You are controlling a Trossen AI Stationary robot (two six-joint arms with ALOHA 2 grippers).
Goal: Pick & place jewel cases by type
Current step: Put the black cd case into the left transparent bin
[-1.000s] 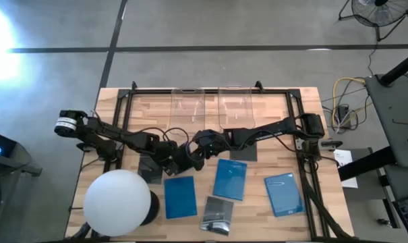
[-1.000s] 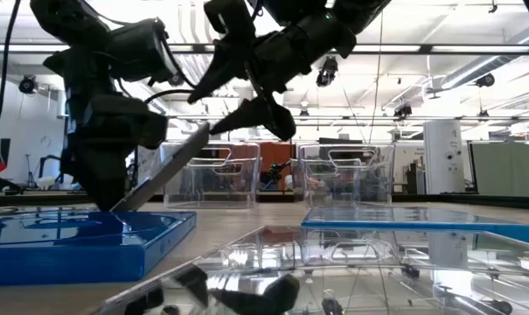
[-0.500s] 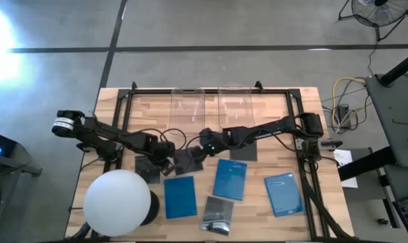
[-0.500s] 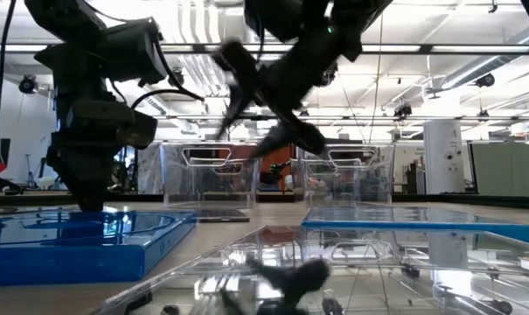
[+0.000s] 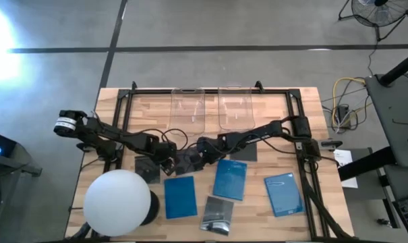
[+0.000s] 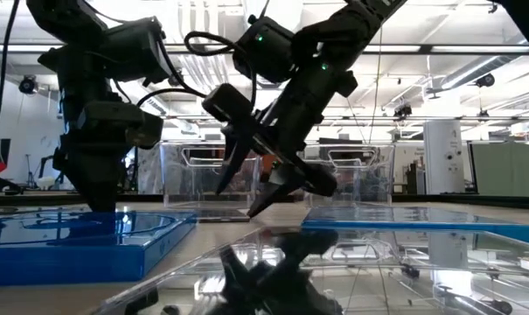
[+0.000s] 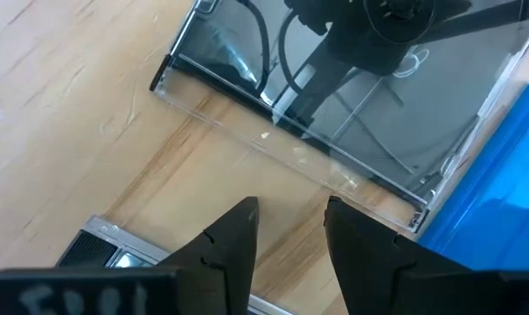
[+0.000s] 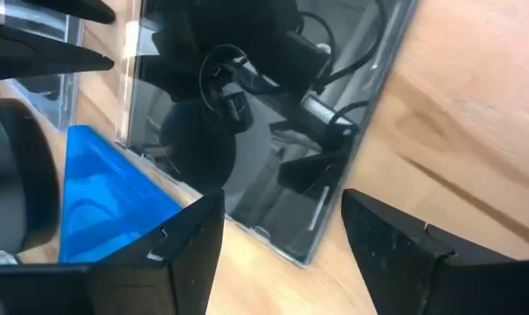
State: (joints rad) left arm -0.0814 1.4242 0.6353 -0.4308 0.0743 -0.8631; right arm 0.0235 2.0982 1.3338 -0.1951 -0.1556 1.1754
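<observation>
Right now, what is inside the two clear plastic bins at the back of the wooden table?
Nothing shows in either clear plastic bin; wood shows through both. All jewel cases lie outside.

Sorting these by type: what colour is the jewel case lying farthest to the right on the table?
Bright blue; the rightmost jewel case shows best in the high view.

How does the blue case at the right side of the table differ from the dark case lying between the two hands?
The blue case is bright blue and taller than wide; the dark case is glossy dark grey and about square. The blue case lies alone, far from the arms; the dark case lies between the open left hand and the open right hand. Both lie flat on the table.
</observation>
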